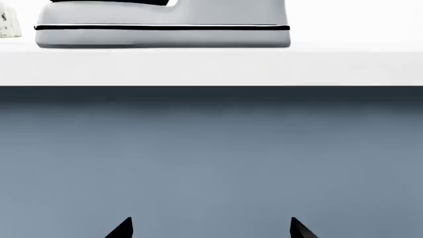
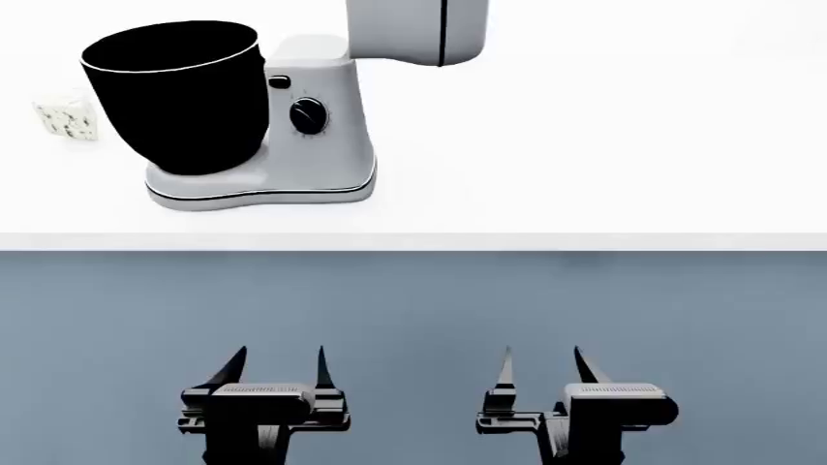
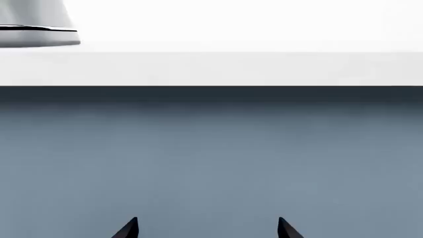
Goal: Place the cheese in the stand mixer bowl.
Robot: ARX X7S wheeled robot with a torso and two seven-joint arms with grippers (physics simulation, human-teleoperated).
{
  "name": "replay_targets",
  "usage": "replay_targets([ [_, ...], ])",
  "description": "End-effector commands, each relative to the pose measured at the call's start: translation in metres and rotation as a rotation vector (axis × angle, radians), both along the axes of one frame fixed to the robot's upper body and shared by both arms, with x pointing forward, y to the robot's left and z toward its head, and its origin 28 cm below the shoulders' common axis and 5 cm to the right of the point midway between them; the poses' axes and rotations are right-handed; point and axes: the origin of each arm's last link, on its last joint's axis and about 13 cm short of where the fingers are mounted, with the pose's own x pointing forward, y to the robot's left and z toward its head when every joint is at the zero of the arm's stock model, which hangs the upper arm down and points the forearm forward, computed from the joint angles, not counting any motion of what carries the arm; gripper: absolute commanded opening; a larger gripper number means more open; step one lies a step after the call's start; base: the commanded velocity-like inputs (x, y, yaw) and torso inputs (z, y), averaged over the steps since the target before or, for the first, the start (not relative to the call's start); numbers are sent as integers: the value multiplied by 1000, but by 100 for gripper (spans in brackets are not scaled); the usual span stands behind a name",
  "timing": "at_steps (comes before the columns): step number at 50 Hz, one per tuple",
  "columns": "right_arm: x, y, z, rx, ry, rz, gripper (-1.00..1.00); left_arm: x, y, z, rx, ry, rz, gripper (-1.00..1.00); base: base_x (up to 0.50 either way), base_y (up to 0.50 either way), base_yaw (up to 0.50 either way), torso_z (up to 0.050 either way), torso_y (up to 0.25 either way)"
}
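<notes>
Starting from scratch, nothing done yet.
Head view: cheese (image 2: pixel 64 118) at far left on white counter (image 2: pixel 582 145), just beside stand mixer bowl (image 2: pixel 177 89), outside it. Left gripper (image 2: pixel 274 373) and right gripper (image 2: pixel 543 373) at bottom, both spread, empty, well apart from counter.
Left wrist view: cheese at upper-left edge, mixer base (image 1: pixel 162 34) at top; fingertips (image 1: pixel 122 228) apart.
Right wrist view: fingertips (image 3: pixel 129 228) apart, no cheese.
Left: reach, grasp, drop in bowl.

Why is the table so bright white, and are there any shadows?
Head view: the counter is washed-out white; the bowl is flat black, with hardly any shadow beneath the mixer. Left wrist view: the cheese is cut off at the edge. Right wrist view: a dark band shades the cabinet front under the counter.
</notes>
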Motion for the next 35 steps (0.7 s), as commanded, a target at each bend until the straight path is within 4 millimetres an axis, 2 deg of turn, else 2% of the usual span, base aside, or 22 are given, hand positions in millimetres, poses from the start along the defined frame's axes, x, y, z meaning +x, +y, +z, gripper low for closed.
replay_targets([
  [1,0,2,1,-17,-3,-14,100,0,2,0,-24,1,21,100,0,0,0,0,0],
  [3,-1,3,1,-68,14,-38,100,-1,2,2,-38,2,13,100,0,0,0,0,0],
  [11,-4,0,8,-48,19,-52,100,-3,2,5,-12,0,3,100,0,0,0,0,0],
  [15,-17,-3,28,-60,-22,-84,100,-10,8,19,-11,-45,34,100,0,0,0,0,0],
  [22,-44,-11,63,-106,-122,-157,100,-37,30,68,-19,-231,171,100,0,0,0,0,0],
  [25,-50,-11,73,-115,-152,-163,100,-48,31,78,-22,-269,173,100,0,0,0,0,0],
  [31,-49,-12,74,-118,-155,-172,100,-48,28,78,-11,-271,164,100,0,0,0,0,0],
  [34,-60,-26,99,-189,-201,-258,100,-52,31,90,12,-304,168,100,0,0,0,0,0],
  [35,-67,-35,124,-226,-236,-288,100,-54,31,95,13,-312,168,100,0,0,0,0,0],
])
